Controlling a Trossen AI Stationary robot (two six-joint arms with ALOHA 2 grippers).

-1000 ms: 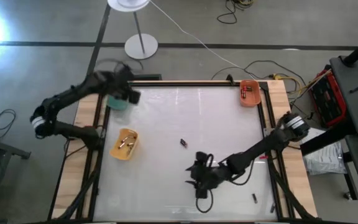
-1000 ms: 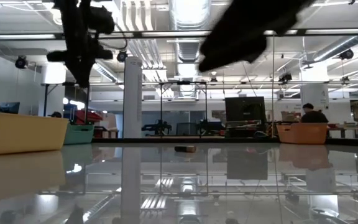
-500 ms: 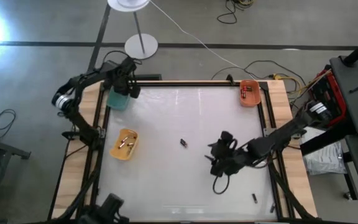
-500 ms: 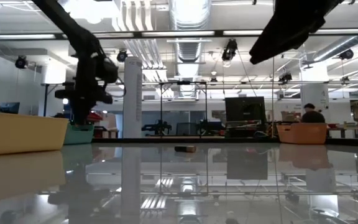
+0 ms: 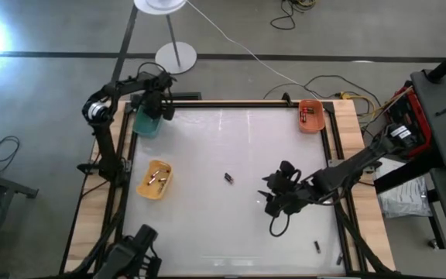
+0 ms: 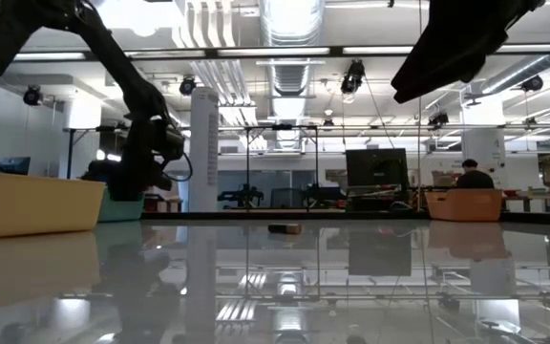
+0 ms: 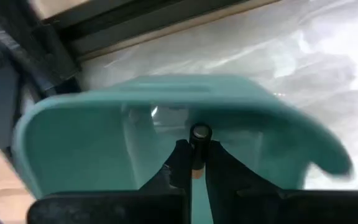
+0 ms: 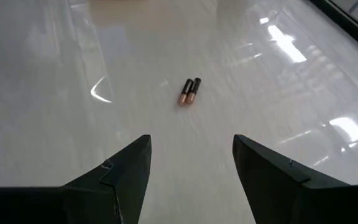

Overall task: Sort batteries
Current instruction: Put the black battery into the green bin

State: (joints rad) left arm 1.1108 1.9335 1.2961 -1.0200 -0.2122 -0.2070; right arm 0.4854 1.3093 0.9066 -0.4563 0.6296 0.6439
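Upper left of the high view: left gripper [image 5: 158, 103] poised right over the green bin [image 5: 147, 124], at the table's far-left corner. Through the left wrist camera, fingers [image 7: 180, 163] pinched tight on a single dark battery [image 7: 198, 140], held end-on just above the bin's open mouth [image 7: 92, 143]. Seen in the low view at left centre, hanging beside the green bin [image 6: 122, 204], with the yellow bin [image 6: 27, 203] large at the left edge.

Lower centre-right of the high view: right gripper [image 5: 279, 195] over bare white table [image 5: 207, 225]. Fingers [image 8: 120, 177] spread wide in the right wrist view, clutching nothing, pointing toward a pair of batteries [image 8: 189, 91] lying side by side and touching on the table, apart from the fingertips. Same pair [image 5: 228, 177] in the high view just left of centre, and in the low view as a small dark shape [image 6: 285, 228] on the table's far line.

Another lone battery [image 5: 316, 247] near the lower right edge of the table. Yellow bin [image 5: 154, 179] at mid-left with a few batteries [image 5: 158, 177] inside. Orange bin [image 5: 310, 115] at the upper right corner, with some batteries [image 5: 309, 112] in it too; orange bin [image 6: 464, 204] at right in the low view, a person [image 6: 474, 176] seated in the room behind it.
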